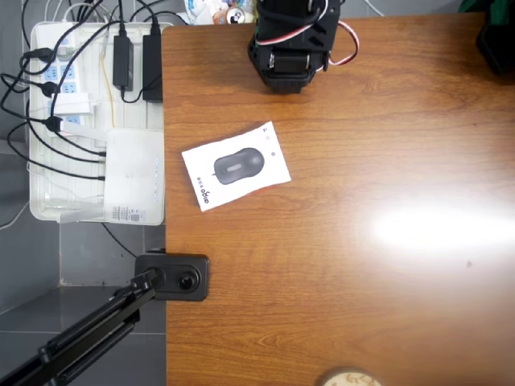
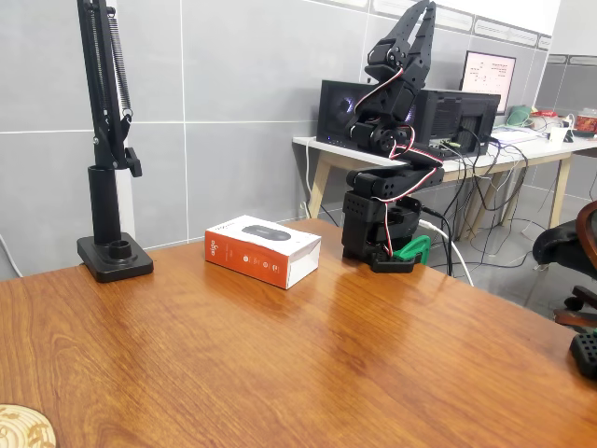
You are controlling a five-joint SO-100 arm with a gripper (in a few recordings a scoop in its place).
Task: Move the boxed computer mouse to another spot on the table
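Note:
The boxed computer mouse lies flat on the brown wood table, left of centre in the overhead view, its dark mouse picture facing up. In the fixed view the same box shows its orange side panel. My black arm stands folded at the table's far edge, well behind the box. Its gripper points straight up, high above the base, with the fingers together and nothing held.
A white tray of power strips and cables sits off the table's left edge, with a white router-like box on it. A black stand base is clamped at the left edge. A round cork disc lies near the front.

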